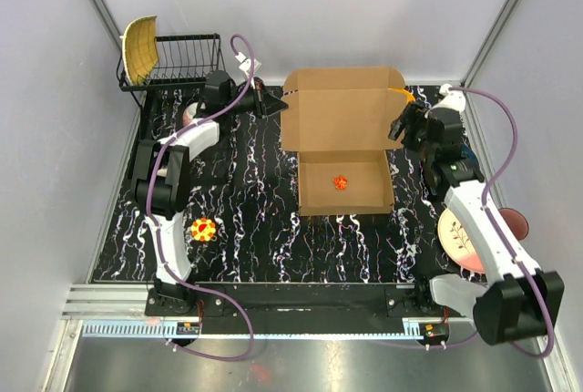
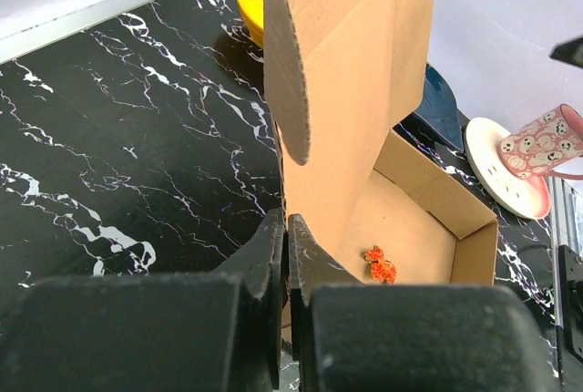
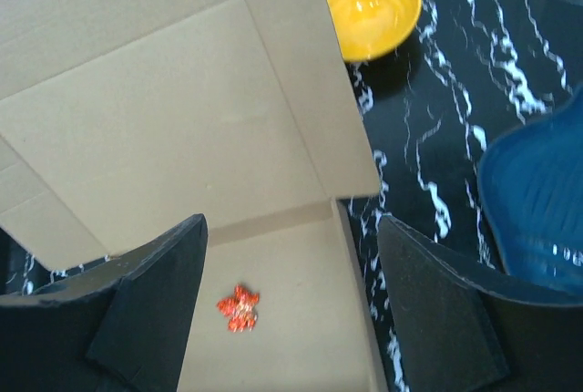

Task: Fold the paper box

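The paper box (image 1: 342, 132) is a brown cardboard mailer in the middle of the table. Its lid stands open toward the back, and a small orange-red scrap (image 1: 341, 182) lies in its tray. In the left wrist view my left gripper (image 2: 289, 221) is shut on the thin left edge of the box (image 2: 337, 118), below the lid's rounded side flap. My right gripper (image 3: 291, 310) hangs open above the box's right side. Its fingers (image 3: 155, 319) are high up beside the lid's right flap without touching it. In the top view it is at the lid's right edge (image 1: 401, 123).
A yellow bowl (image 3: 369, 5) sits behind the box's right corner, with a blue dish (image 3: 537, 219) to its right. A wire dish rack (image 1: 187, 59) stands at the back left. A pink plate (image 1: 460, 237) and a pink mug (image 2: 547, 141) lie near the right arm. A yellow-red ball (image 1: 203, 230) rests at the front left.
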Controlling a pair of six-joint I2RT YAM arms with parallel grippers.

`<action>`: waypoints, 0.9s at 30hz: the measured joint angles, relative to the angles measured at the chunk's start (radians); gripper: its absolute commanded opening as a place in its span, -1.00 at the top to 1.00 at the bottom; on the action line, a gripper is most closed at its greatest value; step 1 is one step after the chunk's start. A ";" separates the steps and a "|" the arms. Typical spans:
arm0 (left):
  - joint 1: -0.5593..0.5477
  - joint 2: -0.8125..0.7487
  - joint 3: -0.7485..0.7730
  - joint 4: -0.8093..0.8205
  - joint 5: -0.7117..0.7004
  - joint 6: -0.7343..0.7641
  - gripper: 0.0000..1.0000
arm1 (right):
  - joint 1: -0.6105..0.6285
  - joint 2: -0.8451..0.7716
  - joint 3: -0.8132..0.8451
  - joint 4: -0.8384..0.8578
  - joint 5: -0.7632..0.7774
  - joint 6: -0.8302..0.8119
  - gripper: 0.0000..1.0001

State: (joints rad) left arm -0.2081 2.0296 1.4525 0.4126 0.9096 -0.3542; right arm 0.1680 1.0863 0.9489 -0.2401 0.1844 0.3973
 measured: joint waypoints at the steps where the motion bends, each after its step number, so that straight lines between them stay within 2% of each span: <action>1: 0.000 -0.002 0.000 -0.002 0.002 0.004 1.00 | -0.004 0.032 0.018 0.021 -0.004 -0.027 -0.58; 4: 0.000 -0.005 0.000 -0.008 0.008 0.011 1.00 | -0.044 0.110 0.034 0.127 -0.050 -0.095 -0.56; 9: 0.002 -0.006 0.000 -0.013 0.016 0.014 1.00 | -0.200 0.181 -0.001 0.325 -0.212 -0.128 -0.51; 15: 0.003 -0.006 0.006 -0.018 0.031 0.010 1.00 | -0.378 0.349 -0.020 0.601 -0.515 -0.029 -0.40; 21: 0.004 -0.006 0.007 -0.022 0.037 0.010 1.00 | -0.415 0.534 0.019 0.740 -0.733 0.099 -0.41; 27: 0.003 -0.006 0.012 -0.029 0.037 0.011 1.00 | -0.411 0.585 0.052 0.847 -0.839 0.176 -0.38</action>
State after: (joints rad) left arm -0.2047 2.0235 1.4643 0.3840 0.9470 -0.3435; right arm -0.2428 1.6711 1.0008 0.6071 -0.6544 0.5732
